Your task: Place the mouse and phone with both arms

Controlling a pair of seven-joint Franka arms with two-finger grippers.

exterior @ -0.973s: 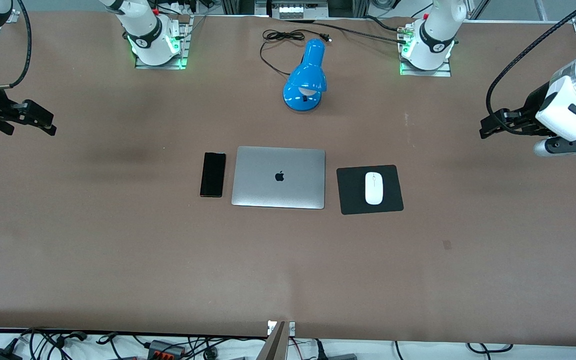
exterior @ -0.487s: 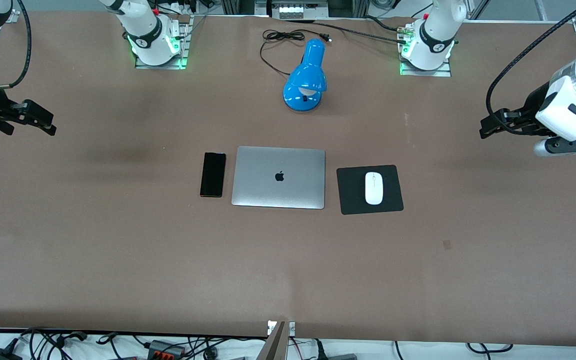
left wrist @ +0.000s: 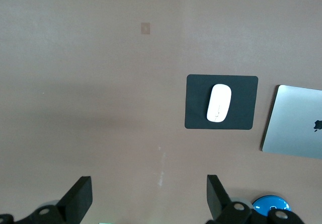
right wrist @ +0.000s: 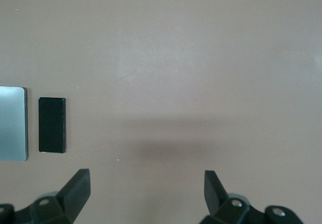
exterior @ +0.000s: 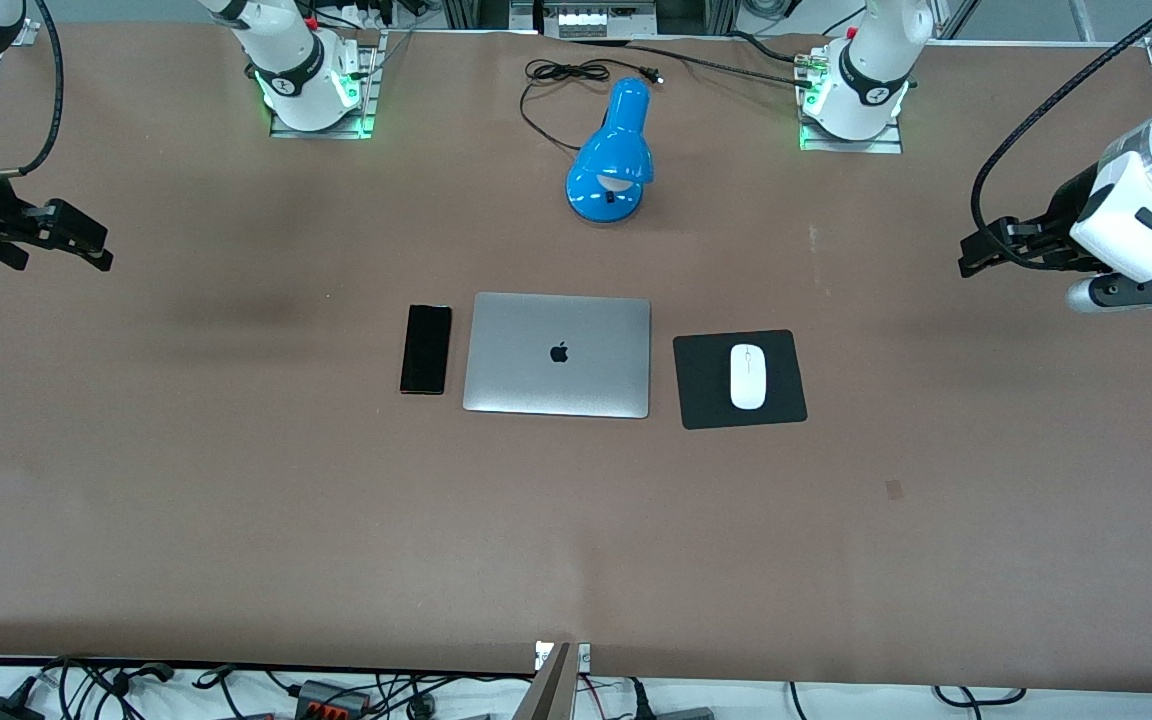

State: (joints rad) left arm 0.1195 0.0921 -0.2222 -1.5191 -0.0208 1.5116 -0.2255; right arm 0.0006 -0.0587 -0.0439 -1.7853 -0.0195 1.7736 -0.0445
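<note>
So both things look placed already: the mouse point(exterior: 747, 376) sits on the black mouse pad point(exterior: 706, 400) just beside the closed laptop point(exterior: 557, 355), on the side toward the left arm's end of the desk point(exterior: 236, 520), and the phone point(exterior: 426, 349) lies flat just beside the laptop on the side toward the right arm's end, all of it around the middle of the desk, well apart from every edge. The left tool point(exterior: 976, 255) hangs up in the air over the desk's edge at the left arm's end, fingers spread wide apart and holding nothing; you can see the gap clearly in the left wrist view point(left wrist: 146, 201). Same story for the right tool point(exterior: 86, 245) over the edge at the right arm's end, fingers apart and empty point(right wrist: 146, 191). My read is that the step in hand is just parking the arms clear. To do that well I'd keep both tools high and out at the ends, away from the blue lamp point(exterior: 613, 160) and its cord, and not swing back over the laptop, so nothing gets nudged out of line.
</note>
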